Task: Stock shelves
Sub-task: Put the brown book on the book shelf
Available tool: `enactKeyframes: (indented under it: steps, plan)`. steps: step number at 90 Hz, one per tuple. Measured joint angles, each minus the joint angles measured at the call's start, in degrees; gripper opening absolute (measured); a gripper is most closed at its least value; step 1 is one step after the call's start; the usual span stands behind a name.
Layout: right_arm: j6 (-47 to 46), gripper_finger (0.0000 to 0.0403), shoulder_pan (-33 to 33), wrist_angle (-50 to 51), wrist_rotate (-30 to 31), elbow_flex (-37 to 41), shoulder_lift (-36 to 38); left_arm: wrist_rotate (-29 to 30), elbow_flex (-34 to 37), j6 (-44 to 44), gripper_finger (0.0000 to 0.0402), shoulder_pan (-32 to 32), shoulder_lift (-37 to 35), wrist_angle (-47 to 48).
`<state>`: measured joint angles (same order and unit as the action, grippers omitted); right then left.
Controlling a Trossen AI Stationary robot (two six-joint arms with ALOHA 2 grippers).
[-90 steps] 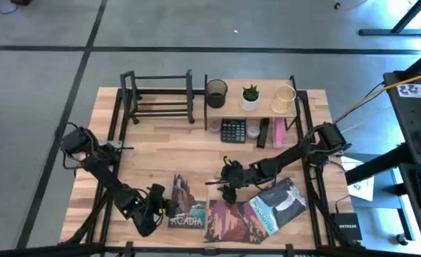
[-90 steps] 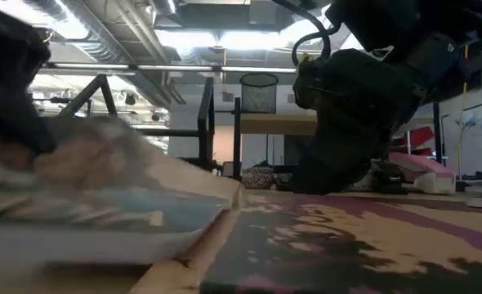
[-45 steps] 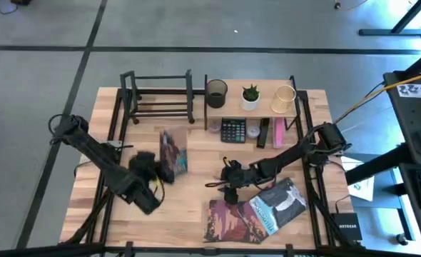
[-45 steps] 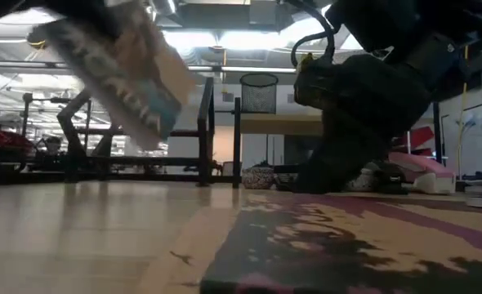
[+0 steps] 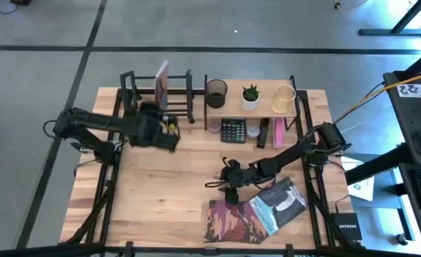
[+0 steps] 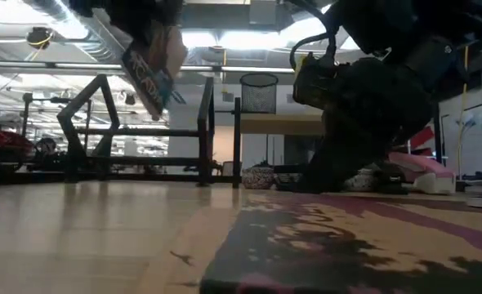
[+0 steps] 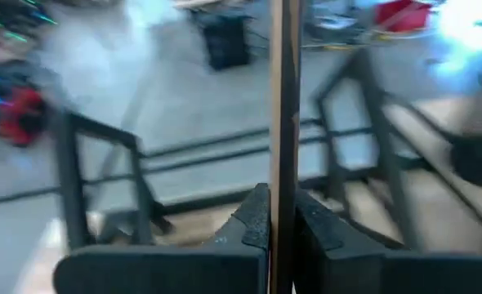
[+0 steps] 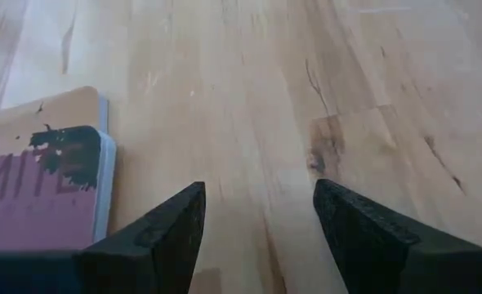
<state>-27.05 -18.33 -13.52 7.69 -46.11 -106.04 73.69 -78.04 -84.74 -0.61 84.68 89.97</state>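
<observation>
On a wooden table (image 5: 168,178) in an open workshop, the left gripper (image 7: 280,230) clamps a thin book (image 5: 161,81) by its lower edge, holding it upright above the black rack (image 5: 157,96). The book looks light and stiff, best gripped at the edge. The right gripper (image 8: 257,216) rests spread wide, empty, beside 2 more books (image 5: 257,210).

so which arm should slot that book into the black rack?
Left. Its gripper is already shut on the book, held on edge over the rack. The right gripper hangs open, low over bare table near the other books, well away from the rack.
</observation>
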Motion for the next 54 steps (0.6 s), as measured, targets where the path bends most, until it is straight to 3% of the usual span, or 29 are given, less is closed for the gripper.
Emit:
enactKeyframes:
  steps: [23, 34, 54]
  plan:
    - [-1.1, 0.0218, 0.0, -0.1, 0.0, 0.0, 0.0, -0.1, 5.6, 3.9, 0.0, 15.6, 0.1, -0.7]
    - [-1.1, 0.0218, 0.0, -0.1, 0.0, 0.0, 0.0, -3.3, 8.4, 5.2, 0.0, 21.2, 0.1, -1.6]
    - [-1.1, 0.0218, 0.0, -0.1, 0.3, 0.0, 0.0, -9.8, 12.1, 18.5, 0.0, 25.9, 0.0, -16.1]
